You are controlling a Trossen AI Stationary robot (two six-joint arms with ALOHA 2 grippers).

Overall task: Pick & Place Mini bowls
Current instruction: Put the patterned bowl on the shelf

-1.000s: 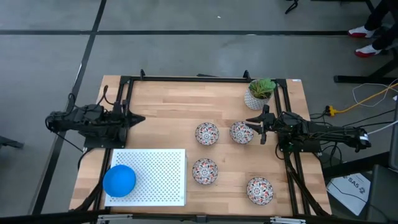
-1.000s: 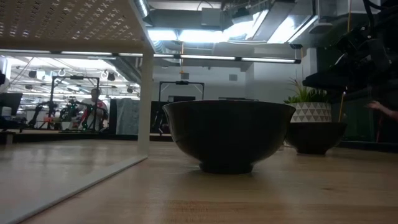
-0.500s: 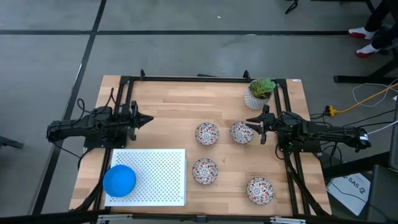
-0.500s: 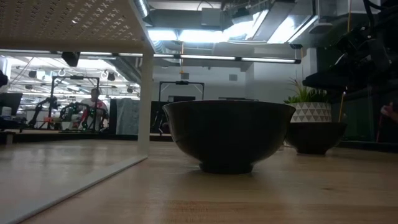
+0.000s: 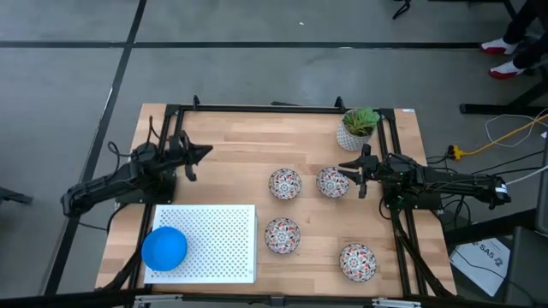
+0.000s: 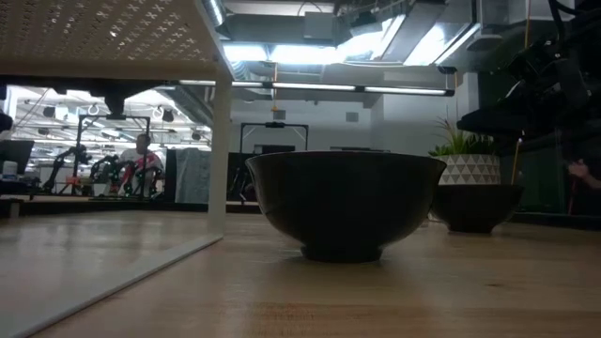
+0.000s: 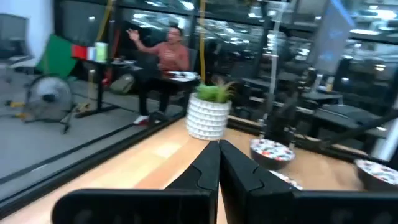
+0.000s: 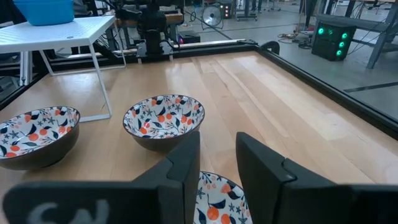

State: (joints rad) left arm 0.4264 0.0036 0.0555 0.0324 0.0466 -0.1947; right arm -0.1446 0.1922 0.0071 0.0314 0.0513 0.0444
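Four white floral mini bowls stand upright on their feet on the wooden table: one at the middle [image 5: 285, 183], one to its right [image 5: 332, 181], one nearer [image 5: 282, 235], one near right [image 5: 358, 262]. A bright blue bowl [image 5: 164, 248] sits on the white perforated stand [image 5: 214, 244] at the near left. My right gripper [image 5: 354, 175] is open over the right rim of the right-hand floral bowl [image 8: 214, 196], without visibly touching it. My left gripper [image 5: 203, 154] is shut and empty, above the table's far left part; its shut fingers also show in the left wrist view [image 7: 218, 168].
A white pot with a green plant [image 5: 357, 128] stands at the far right corner, just beyond my right gripper. The stand is raised on legs [image 6: 219, 155] above the table. A black frame [image 5: 274, 108] runs along the table's edges. Bare wood lies between my left gripper and the bowls.
My left gripper has swung toward the table's right and far edges, out from the left frame over the wood, and has stayed shut. The bowls have not moved.
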